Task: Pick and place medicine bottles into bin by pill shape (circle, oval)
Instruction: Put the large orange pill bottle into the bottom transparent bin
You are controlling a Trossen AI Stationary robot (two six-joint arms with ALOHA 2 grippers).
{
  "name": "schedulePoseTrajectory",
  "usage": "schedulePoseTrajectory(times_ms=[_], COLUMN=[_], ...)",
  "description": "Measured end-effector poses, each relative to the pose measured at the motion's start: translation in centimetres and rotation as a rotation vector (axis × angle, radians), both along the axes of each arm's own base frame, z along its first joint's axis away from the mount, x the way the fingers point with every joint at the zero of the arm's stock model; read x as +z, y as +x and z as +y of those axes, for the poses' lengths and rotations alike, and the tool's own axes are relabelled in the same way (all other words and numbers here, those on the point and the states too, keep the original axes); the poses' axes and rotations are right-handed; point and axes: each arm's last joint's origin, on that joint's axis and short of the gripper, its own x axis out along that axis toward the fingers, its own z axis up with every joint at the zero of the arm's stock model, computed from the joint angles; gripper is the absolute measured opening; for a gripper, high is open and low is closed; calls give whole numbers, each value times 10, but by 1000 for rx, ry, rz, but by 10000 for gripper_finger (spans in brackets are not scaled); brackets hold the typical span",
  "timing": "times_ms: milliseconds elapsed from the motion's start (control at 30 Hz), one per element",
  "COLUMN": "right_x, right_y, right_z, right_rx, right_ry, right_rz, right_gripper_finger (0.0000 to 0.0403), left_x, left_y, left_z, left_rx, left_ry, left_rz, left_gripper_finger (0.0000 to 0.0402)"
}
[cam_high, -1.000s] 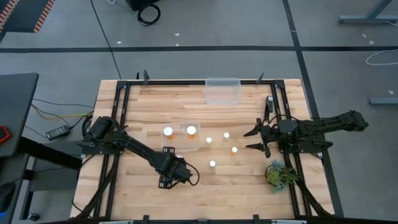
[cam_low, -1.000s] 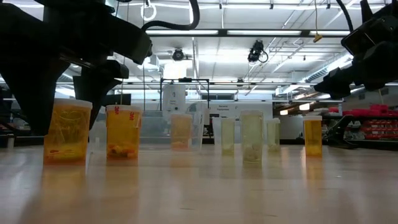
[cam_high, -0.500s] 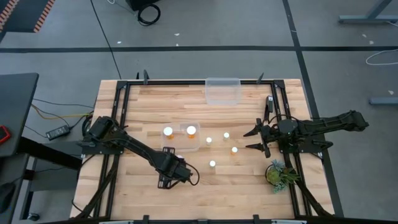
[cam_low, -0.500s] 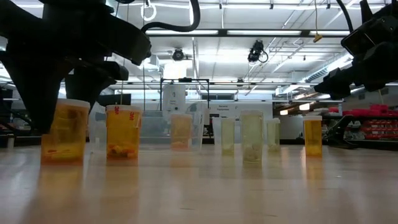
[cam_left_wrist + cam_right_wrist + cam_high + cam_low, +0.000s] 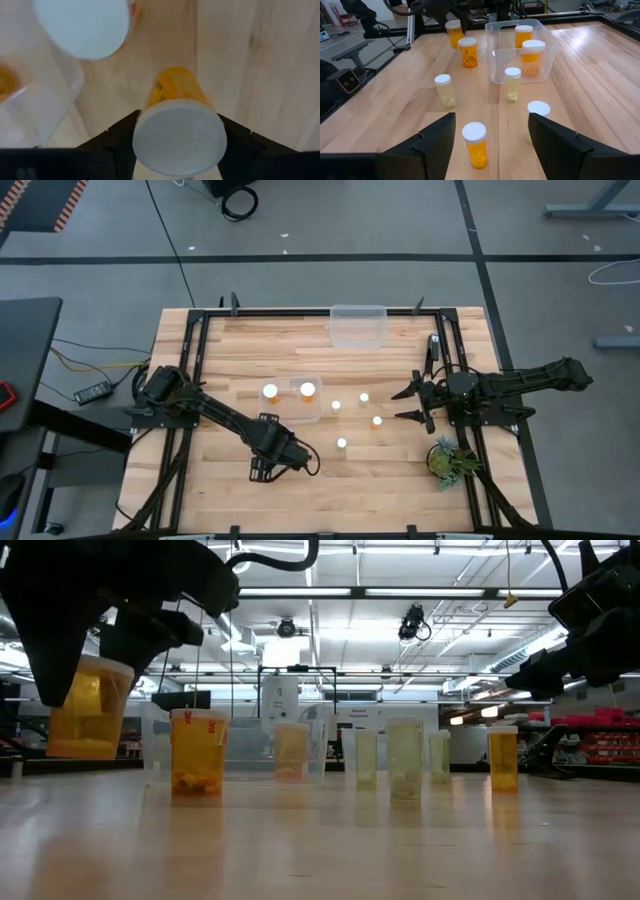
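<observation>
My left gripper (image 5: pixel 266 463) is near the table's front, shut on a large orange medicine bottle (image 5: pixel 88 706) with a white cap (image 5: pixel 180 138). It is held above the table. A second large bottle (image 5: pixel 197 753) stands on the table beside it. Several small bottles stand mid-table, such as a small bottle (image 5: pixel 342 443) and a pale bottle (image 5: pixel 444 90). My right gripper (image 5: pixel 407 405) is open and empty at the right, with an amber bottle (image 5: pixel 475 145) standing ahead of its fingers. The held bottle is hidden under the gripper in the high view. My left gripper pinches the bottle between its two fingers, on opposite sides just under the white cap (image 5: pixel 150 117). The fingers come from above, pointing down. The bottle hangs below them, lifted clear of the table and slightly tilted, its orange body (image 5: pixel 175 87) toward the tabletop.
A small clear bin (image 5: pixel 306 402) mid-table holds orange bottles (image 5: pixel 532 55). A larger clear bin (image 5: pixel 358 326) stands at the far edge. A green plant (image 5: pixel 445 459) sits near the right front. Bare wood lies along the near edge.
My left gripper has risen with the large orange bottle and drifted slightly toward the table's near left. The bottle, which stood on the table a second ago, is now lifted clear and tips a little. My right arm has kept still.
</observation>
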Motion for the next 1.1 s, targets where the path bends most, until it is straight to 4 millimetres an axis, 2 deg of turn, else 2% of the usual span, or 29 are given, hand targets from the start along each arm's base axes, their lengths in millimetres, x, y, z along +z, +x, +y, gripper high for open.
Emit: schedulePoseTrajectory(times_ms=[167,433,700,933,1100], right_x=[0,0,0,0,0], right_y=[0,0,0,0,0], right_z=[0,0,0,0,0], right_rx=[0,0,0,0,0], right_ry=[0,0,0,0,0], right_rz=[0,0,0,0,1], right_gripper_finger=[257,257,257,257,257], left_x=[15,33,53,50,41], left_y=[2,12,22,28,30], left_z=[9,25,43,66,88], left_rx=[-14,-24,-38,-34,2], left_ry=[48,84,148,229,246], left_rz=[34,5,-42,-47,-31], left_gripper_finger=[201,228,203,234,225])
